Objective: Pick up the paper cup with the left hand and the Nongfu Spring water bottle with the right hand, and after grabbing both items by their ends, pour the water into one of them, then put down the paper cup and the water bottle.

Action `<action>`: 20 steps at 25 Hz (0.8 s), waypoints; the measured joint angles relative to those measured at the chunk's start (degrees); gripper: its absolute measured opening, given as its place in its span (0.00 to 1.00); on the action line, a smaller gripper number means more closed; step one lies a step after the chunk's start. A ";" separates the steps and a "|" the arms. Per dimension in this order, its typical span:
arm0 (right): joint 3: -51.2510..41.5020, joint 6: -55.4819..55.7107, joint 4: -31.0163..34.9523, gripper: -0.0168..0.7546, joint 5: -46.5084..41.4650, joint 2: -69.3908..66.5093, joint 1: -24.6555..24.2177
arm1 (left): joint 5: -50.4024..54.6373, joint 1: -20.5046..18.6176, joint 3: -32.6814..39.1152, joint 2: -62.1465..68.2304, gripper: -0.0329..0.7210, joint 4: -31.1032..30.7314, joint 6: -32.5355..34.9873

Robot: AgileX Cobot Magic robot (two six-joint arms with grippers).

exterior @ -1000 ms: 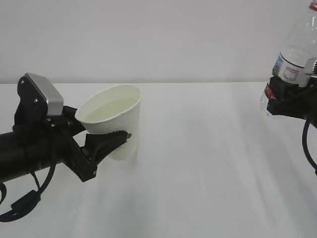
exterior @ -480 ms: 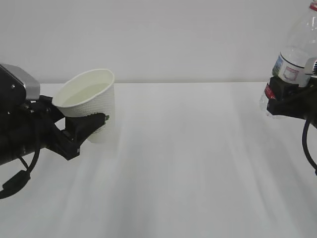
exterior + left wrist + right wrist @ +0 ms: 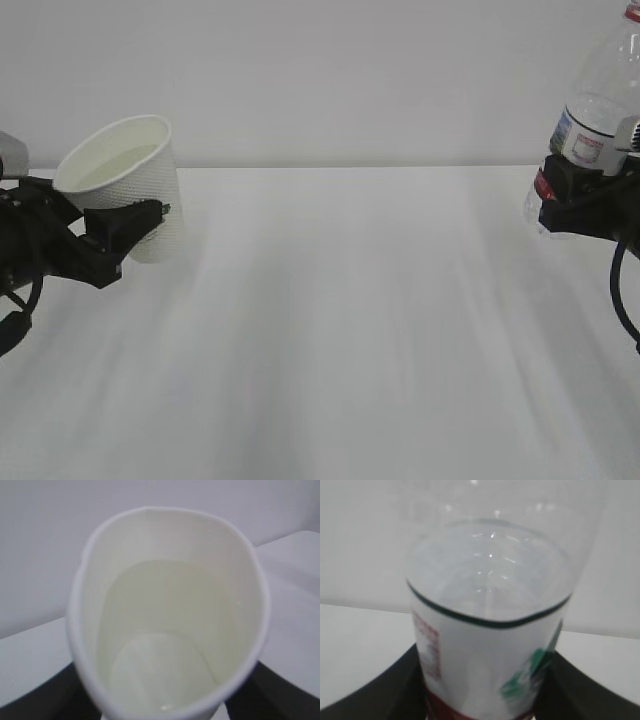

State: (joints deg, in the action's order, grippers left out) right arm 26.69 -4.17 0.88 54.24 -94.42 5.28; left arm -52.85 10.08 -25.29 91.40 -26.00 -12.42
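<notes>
The paper cup point(image 3: 125, 185) is being held between the fingers of the left gripper point(image 3: 135, 222), pinched at its lower wall, with its mouth tilted up and toward the camera and its base toward the surface point(image 3: 350, 330) (whether it is touching cannot be told). In the left wrist view the water point(image 3: 160, 645) is being seen as a clear pool over the pale cream inside of the cup. The cup's long axis is being kept near upright, leaning slightly, so the drop to the surface lies straight below the gripper.

The Nongfu Spring water bottle point(image 3: 600, 120) is being gripped by the right gripper point(image 3: 578, 200), closed around the labelled lower body, with the bottle rising above the gripper and leaning a little; its base is sitting just beneath the gripper, clear of the surface by the look of it.

The two grippers are being held well apart, at opposite edges of the exterior view. Nothing is lying beneath or between them, so the setting-down is judged to be unobstructed for each arm.
</notes>
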 joint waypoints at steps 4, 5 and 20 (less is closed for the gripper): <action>0.00 0.00 0.00 0.55 0.00 0.00 0.00 | -0.28 -2.07 0.00 0.00 0.69 1.09 0.00; 0.00 0.00 0.00 0.55 0.00 0.00 0.00 | -0.55 -2.51 0.00 0.00 0.68 1.59 0.00; 0.00 0.00 -0.35 0.55 0.00 0.00 0.00 | -1.63 -5.01 0.00 0.96 0.67 8.85 2.46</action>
State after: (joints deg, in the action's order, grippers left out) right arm 26.69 -4.17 0.53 54.24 -94.42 5.28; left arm -54.48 5.07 -25.29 92.36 -17.14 -9.96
